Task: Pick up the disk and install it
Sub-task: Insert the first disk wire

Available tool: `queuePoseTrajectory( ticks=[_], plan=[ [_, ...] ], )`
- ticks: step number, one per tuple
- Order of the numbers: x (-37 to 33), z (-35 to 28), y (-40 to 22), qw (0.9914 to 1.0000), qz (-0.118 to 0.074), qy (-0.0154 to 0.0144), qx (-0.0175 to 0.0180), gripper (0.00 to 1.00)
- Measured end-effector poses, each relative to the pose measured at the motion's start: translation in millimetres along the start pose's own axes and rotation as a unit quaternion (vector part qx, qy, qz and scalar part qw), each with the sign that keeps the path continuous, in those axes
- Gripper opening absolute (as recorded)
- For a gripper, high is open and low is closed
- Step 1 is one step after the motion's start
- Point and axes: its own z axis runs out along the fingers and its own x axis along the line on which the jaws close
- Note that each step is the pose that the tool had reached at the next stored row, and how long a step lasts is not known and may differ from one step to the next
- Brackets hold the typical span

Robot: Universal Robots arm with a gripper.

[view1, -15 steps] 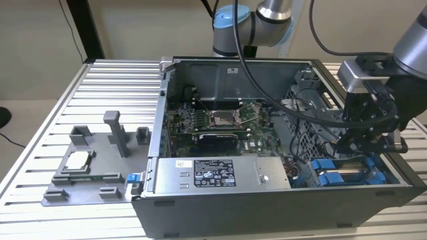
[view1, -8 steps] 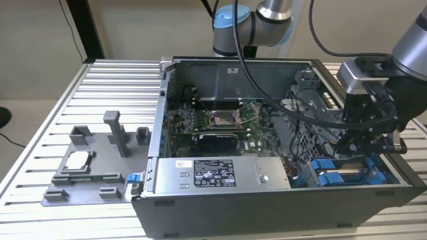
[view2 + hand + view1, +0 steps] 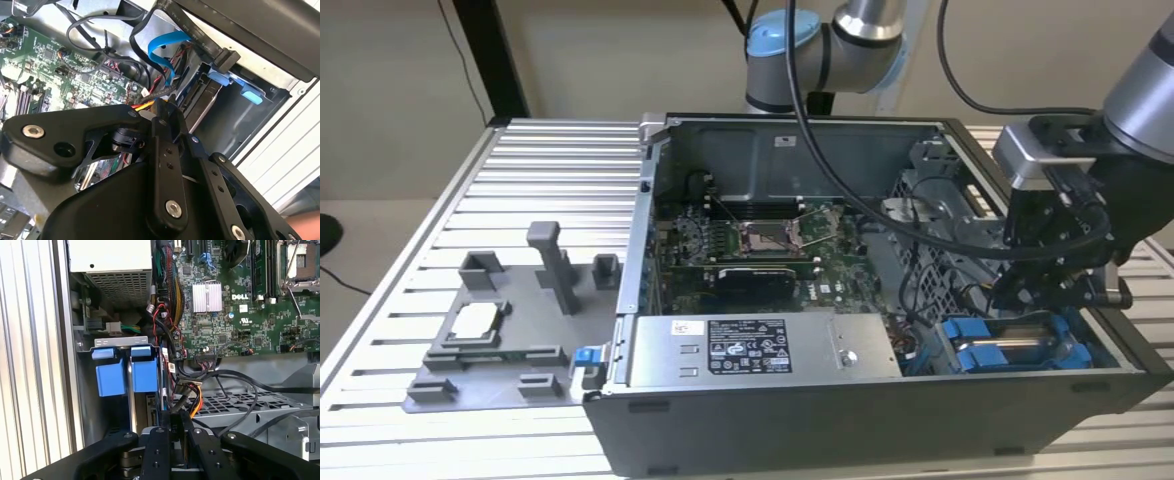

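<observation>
The disk (image 3: 1003, 352) stands on edge in the drive bay at the front corner of the open computer case, on the exterior view's right. Its blue bracket (image 3: 134, 374) shows as two blue blocks with tabs. In the second wrist view the disk (image 3: 202, 107) is edge-on, with blue tabs at its end. My gripper (image 3: 1043, 292) hangs just above that bay, slightly toward the motherboard side. Its black fingers (image 3: 159, 440) stand close together with nothing between them. The gripper (image 3: 165, 112) is apart from the disk.
A grey power-supply box (image 3: 747, 345) lies along the case's front wall. The green motherboard (image 3: 747, 255) fills the case floor. Black, red and yellow cables (image 3: 192, 385) cross beside the bay. A grey fixture (image 3: 494, 345) holding a small silver chip (image 3: 476, 320) sits on the slatted table.
</observation>
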Motion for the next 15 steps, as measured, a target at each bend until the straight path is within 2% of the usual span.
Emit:
queuePoseTrajectory(
  ticks=[7, 11, 13, 15],
  plan=[
    [0.1, 2.2, 0.0, 1.00000, 0.000, 0.0000, 0.0000, 0.00],
    [-1.4, 4.2, 0.0, 1.00000, 0.000, 0.0009, 0.0001, 0.00],
    [-1.8, 2.1, 0.3, 1.00000, 0.000, 0.0014, -0.0008, 0.00],
    [-2.4, -3.5, 0.3, 1.00000, 0.000, 0.0013, -0.0021, 0.00]
  ],
)
